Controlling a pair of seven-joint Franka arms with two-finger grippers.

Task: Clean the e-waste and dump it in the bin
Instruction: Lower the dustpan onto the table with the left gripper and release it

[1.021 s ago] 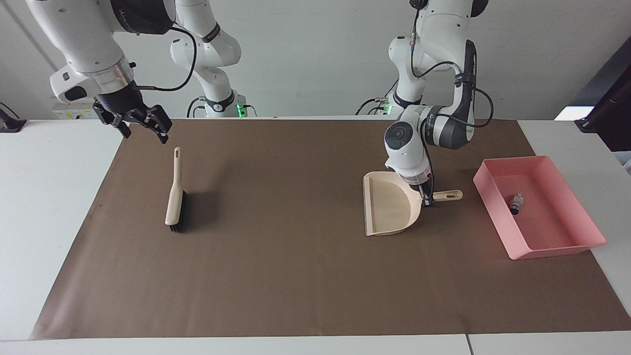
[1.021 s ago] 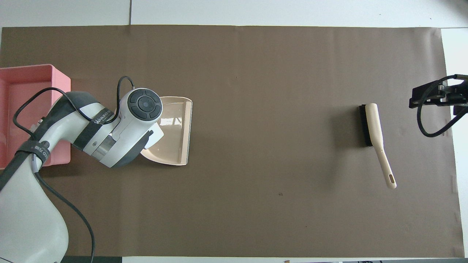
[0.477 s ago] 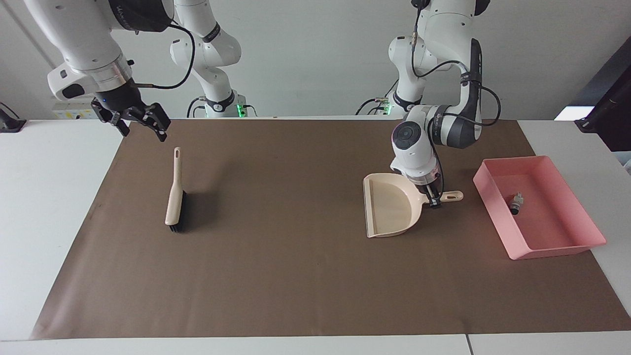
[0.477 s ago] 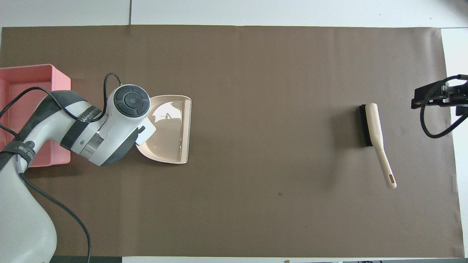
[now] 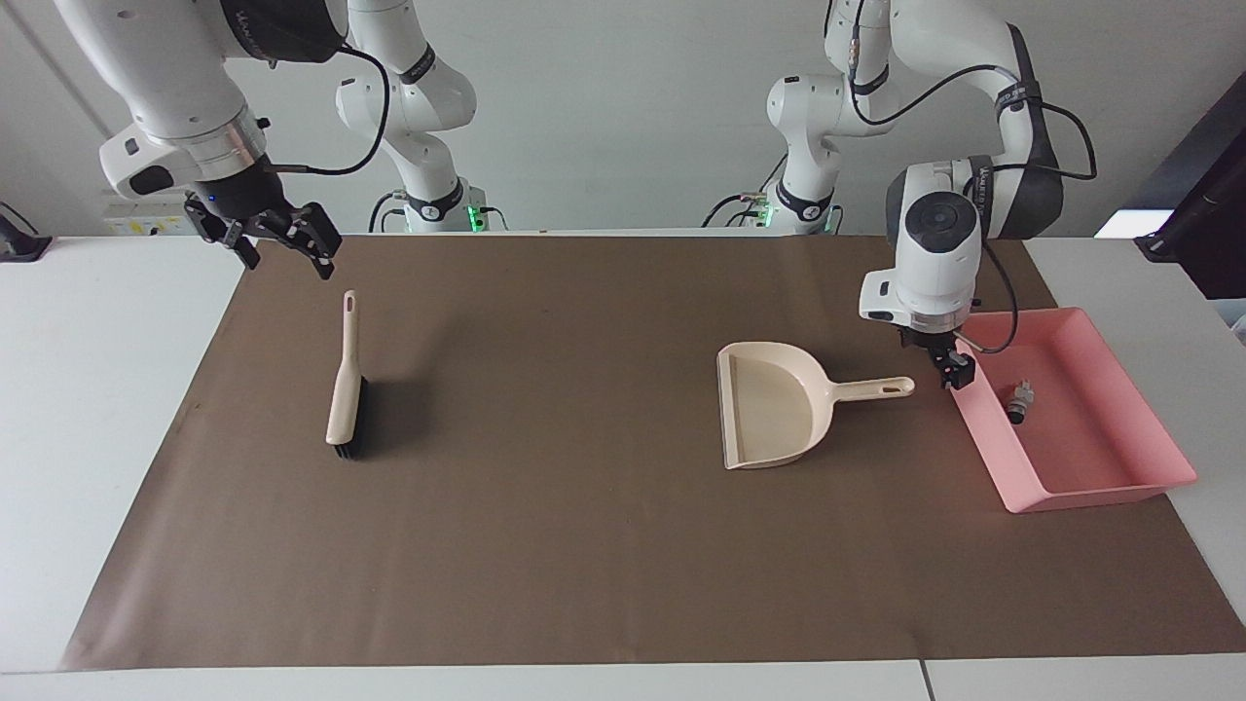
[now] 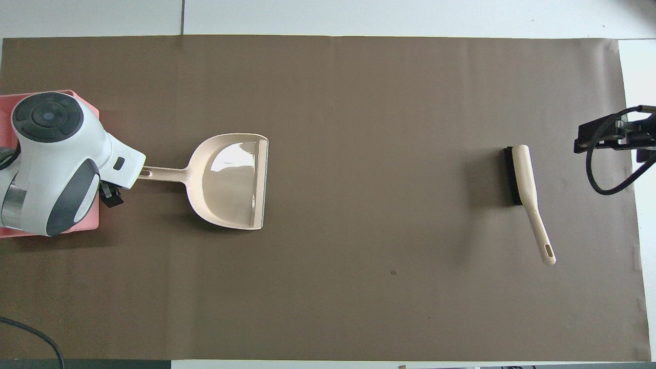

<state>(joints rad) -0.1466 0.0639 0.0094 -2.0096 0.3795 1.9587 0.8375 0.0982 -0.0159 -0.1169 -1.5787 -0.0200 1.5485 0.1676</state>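
In the facing view, the dustpan [image 5: 774, 404] lies flat on the brown mat [image 5: 584, 545], its handle pointing toward the bin [image 5: 1119, 492], and nothing grips it. The left gripper [image 5: 952, 372] hangs in the air over the bin's edge by the handle's tip, holding nothing; whether its fingers are parted cannot be told here. The e-waste [image 5: 1018, 400] lies inside the bin, two small bits close together. The brush [image 5: 345, 385] lies at the right arm's end of the mat, and the right gripper [image 5: 282, 243] waits in the air off to the side of the brush head, released and empty. From overhead, the left gripper [image 6: 110, 195] peeks out under its wrist, beside the bin [image 6: 77, 229]. The dustpan [image 6: 230, 179] lies with its mouth toward the brush [image 6: 528, 189], well apart from it. The right gripper [image 6: 615, 134] is at the mat's [image 6: 328, 287] edge.
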